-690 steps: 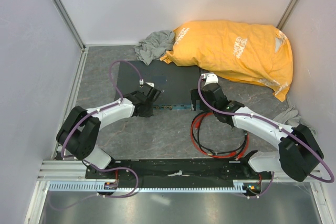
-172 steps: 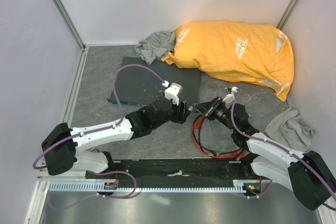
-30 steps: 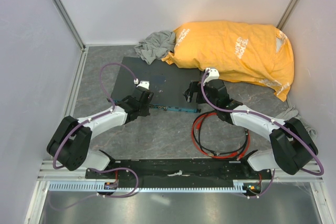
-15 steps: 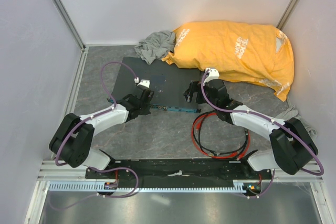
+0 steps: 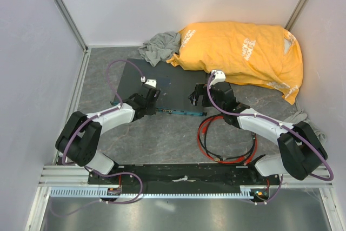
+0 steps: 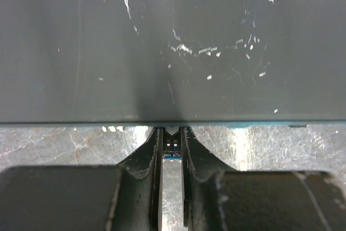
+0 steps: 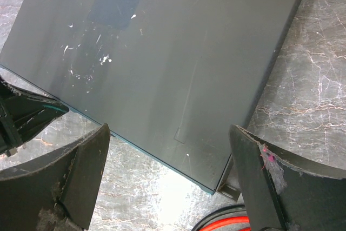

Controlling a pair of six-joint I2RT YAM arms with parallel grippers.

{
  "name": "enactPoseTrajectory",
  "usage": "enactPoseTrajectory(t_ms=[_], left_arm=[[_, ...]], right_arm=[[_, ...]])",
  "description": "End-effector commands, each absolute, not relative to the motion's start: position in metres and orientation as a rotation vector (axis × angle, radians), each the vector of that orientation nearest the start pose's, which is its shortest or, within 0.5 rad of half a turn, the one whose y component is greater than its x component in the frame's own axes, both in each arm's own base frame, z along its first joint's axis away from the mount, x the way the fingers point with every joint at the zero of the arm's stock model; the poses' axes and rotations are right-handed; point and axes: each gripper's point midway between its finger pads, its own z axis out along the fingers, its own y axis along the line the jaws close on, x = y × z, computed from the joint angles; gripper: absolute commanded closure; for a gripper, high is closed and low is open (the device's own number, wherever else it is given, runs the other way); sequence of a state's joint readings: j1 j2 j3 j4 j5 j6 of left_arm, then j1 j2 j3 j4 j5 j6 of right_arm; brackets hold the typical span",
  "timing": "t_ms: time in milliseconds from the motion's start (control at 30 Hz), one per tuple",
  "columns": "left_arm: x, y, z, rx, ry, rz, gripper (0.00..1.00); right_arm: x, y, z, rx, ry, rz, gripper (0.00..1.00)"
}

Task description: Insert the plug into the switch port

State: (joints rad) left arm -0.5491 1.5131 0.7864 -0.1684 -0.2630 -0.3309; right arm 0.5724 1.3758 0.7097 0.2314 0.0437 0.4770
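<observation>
Against switch [image 6: 173,52] front edge, left tool [image 6: 171,134] nearly closed, contents unclear, right tool [image 7: 167,152] wide open

White-and-black left arm [image 5: 111,116] is stretched forward, black left gripper [image 6: 172,133] pinched to a narrow slit. Matching right arm [image 5: 259,125] is angled inward, right gripper [image 7: 168,129] spread wide.

Left wrist view: switch port row hidden under box [image 6: 173,47] lip. Small bit in left gripper [image 6: 171,136] gap, can't ID. Right wrist view: red cable [image 7: 224,224] cut off at 6 o'clock.
</observation>
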Motion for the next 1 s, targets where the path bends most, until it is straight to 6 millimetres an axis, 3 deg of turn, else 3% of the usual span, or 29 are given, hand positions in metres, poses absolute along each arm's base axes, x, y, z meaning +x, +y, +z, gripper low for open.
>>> enactPoseTrajectory(t_ms=[0, 67, 167, 200, 300, 433, 567, 667, 733, 767, 967], left_arm=[[0.362, -0.166, 0.081, 0.115, 2.242, -0.087, 0.97], [0.362, -0.167, 0.084, 0.113, 2.239, -0.092, 0.93], [0.355, -0.164, 0.082, 0.107, 2.253, -0.095, 0.77], [0.353, -0.162, 0.087, 0.102, 2.246, -0.097, 0.66], [0.340, -0.156, 0.087, 0.102, 2.263, -0.090, 0.49], [0.321, -0.145, 0.085, 0.076, 2.301, -0.080, 0.44], [0.301, -0.141, 0.078, 0.049, 2.351, -0.115, 0.46], [0.289, -0.141, 0.069, 0.028, 2.400, -0.138, 0.54], [0.283, -0.143, 0.062, 0.027, 2.432, -0.157, 0.63], [0.281, -0.144, 0.059, 0.027, 2.450, -0.158, 0.72], [0.280, -0.146, 0.047, 0.042, 2.499, -0.149, 0.92]], right_arm=[[0.341, 0.239, 0.136, -0.078, 2.023, 0.655, 0.02], [0.341, 0.239, 0.136, -0.078, 2.025, 0.655, 0.02], [0.341, 0.238, 0.136, -0.077, 2.025, 0.654, 0.02], [0.341, 0.239, 0.136, -0.078, 2.023, 0.655, 0.02], [0.341, 0.239, 0.136, -0.079, 2.024, 0.657, 0.02], [0.340, 0.239, 0.135, -0.081, 2.027, 0.659, 0.02], [0.340, 0.240, 0.136, -0.081, 2.026, 0.662, 0.02], [0.341, 0.239, 0.136, -0.079, 2.026, 0.661, 0.02], [0.340, 0.240, 0.136, -0.081, 2.026, 0.662, 0.02], [0.341, 0.239, 0.136, -0.080, 2.026, 0.660, 0.02], [0.341, 0.239, 0.134, -0.079, 2.029, 0.657, 0.02]])
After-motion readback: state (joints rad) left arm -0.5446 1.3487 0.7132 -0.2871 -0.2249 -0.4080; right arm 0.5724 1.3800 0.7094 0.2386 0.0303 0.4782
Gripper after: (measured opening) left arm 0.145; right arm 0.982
